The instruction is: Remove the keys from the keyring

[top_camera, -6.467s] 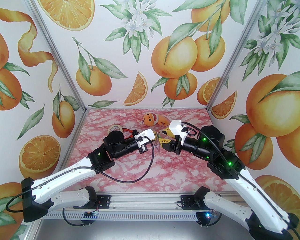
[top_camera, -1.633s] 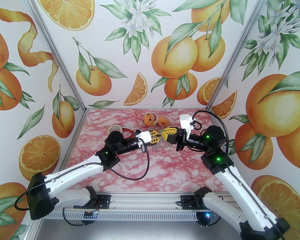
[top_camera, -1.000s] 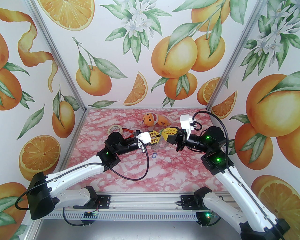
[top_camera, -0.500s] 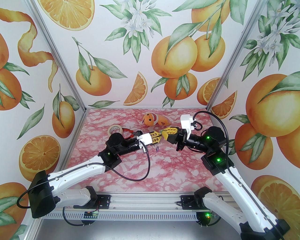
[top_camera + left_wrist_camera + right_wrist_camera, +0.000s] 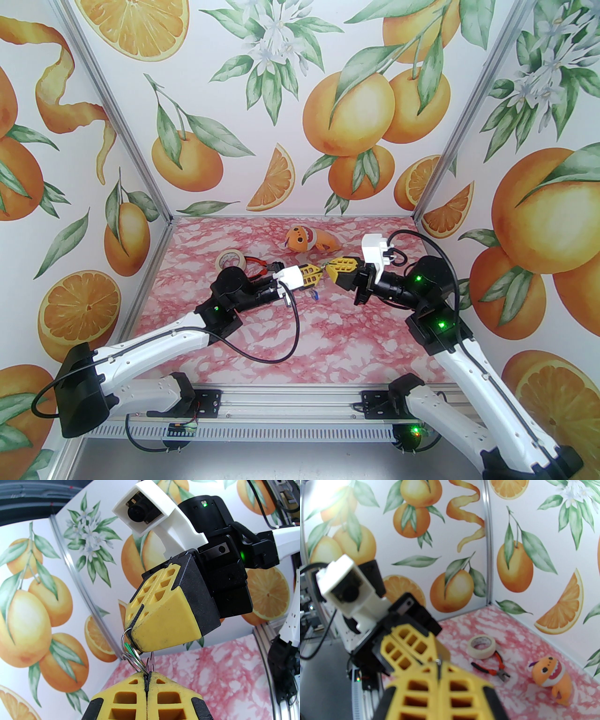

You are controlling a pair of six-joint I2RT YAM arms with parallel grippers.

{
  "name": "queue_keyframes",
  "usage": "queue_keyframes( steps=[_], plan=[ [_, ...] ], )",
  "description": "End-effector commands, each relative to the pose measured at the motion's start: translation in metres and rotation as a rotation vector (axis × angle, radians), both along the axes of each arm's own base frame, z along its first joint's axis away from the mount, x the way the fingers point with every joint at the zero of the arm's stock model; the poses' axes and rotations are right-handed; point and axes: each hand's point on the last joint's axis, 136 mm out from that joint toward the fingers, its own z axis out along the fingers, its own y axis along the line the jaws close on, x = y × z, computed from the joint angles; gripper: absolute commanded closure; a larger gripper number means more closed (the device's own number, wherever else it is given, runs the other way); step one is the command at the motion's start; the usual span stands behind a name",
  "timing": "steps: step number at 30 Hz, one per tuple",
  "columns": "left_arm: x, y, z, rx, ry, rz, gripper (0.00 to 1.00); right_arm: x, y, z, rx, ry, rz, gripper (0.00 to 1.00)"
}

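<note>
My left gripper [image 5: 321, 275] and right gripper [image 5: 329, 271] meet tip to tip above the middle of the table, both shut. In the left wrist view the right gripper [image 5: 132, 632] pinches a thin wire loop of the keyring [image 5: 122, 641]. A small silver ring [image 5: 135, 659] linked to that loop is clamped in the left gripper [image 5: 147, 679]. A sliver of the green key [image 5: 127, 646] pokes out between the rings. The blue key [image 5: 315, 294] dangles just under the left gripper. The keyring's dark body is hidden behind the fingers.
Behind the left arm lie a roll of beige tape [image 5: 229, 258] and red-handled pliers [image 5: 257, 267]. An orange plush toy [image 5: 307, 238] sits at the back centre. The pink marbled table [image 5: 300, 337] is walled on three sides.
The left gripper's jaws have closed onto the small ring. The blue key, lower near the table a second ago, now hangs closer under the gripper. The right arm has eased slightly rightwards.
</note>
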Motion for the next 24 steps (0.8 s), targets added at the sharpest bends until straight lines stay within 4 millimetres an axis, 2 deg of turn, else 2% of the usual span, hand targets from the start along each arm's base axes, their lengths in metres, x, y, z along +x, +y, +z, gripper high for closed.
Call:
queue_keyframes(
  steps=[1,13,24],
  plan=[
    [0.002,0.009,0.022,-0.048,0.01,0.032,1.0,-0.008,-0.005,0.015,-0.008,-0.075,-0.012,1.0],
    [0.006,0.013,0.038,-0.114,0.09,0.041,1.0,-0.016,-0.007,0.008,-0.068,-0.111,-0.008,1.0],
    [0.009,0.016,0.055,-0.176,0.166,0.036,1.0,-0.024,-0.002,-0.001,-0.144,-0.156,-0.006,1.0]
  ],
)
